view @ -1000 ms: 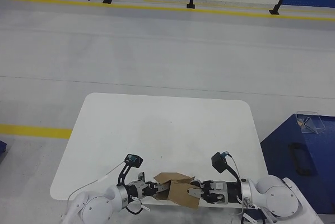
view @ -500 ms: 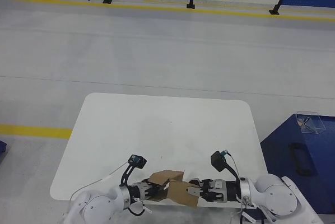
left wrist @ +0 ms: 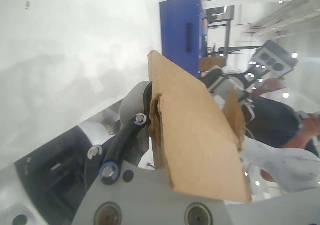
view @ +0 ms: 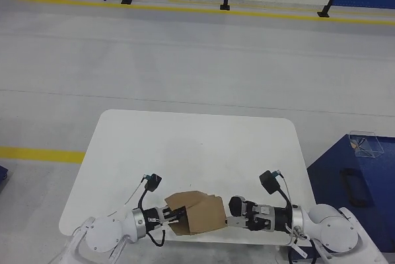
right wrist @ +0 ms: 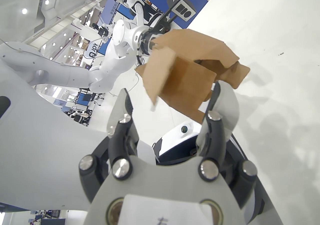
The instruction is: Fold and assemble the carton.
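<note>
The carton (view: pixel 196 211) sits at the near edge of the surface (view: pixel 184 142), between the two arms and right in front of the robot. It is half formed: the panels are bent into a rough open tube and loose flaps stick out at the end that faces the right arm. Its long axis runs across the robot's front, from one gripper toward the other.

The left gripper (view: pixel 176 216) has the carton. In the left wrist view its fingers (left wrist: pixel 136 103) are closed on the edge of one cardboard panel, which stands out straight ahead of that wrist. The carton seems to be carried by this grip and not by the surface, though I cannot tell for sure whether its underside touches.

The right gripper (view: pixel 234 221) is spread wide and holds nothing. It is just beside the carton's free end and points straight at it along the long axis. In the right wrist view, a lower corner of the carton reaches in between the spread fingers, close to one of them; I cannot tell whether they touch. One flap (right wrist: pixel 155 76) angles out toward the other finger.

So the left arm is the anchor and the right arm is the free one. In my judgement, the next move depends on the open, flapped end facing the right gripper. That gripper has just let go of the carton and is backing away while the left grip carries and turns the body.
</note>
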Robot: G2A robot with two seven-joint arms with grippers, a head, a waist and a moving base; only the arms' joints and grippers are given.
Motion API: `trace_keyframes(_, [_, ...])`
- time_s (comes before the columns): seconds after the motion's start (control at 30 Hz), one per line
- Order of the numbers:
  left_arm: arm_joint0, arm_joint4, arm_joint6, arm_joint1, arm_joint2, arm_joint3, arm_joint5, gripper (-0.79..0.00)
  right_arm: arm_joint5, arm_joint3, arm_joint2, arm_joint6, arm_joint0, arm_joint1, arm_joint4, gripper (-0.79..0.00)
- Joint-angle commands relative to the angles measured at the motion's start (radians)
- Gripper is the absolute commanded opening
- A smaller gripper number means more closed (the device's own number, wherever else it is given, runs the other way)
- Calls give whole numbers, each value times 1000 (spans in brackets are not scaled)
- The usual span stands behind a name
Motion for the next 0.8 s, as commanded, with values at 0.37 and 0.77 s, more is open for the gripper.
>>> trace_keyframes(0.37, [-25,-192,-129,-7,11,42,122,-785,14,-4,5,-34,0,-1,-22,0])
trace_keyframes(0.77, [-322,-760,-276,-67,181,439,580,-785,78,15,140,-183,-70,3,-28,0])
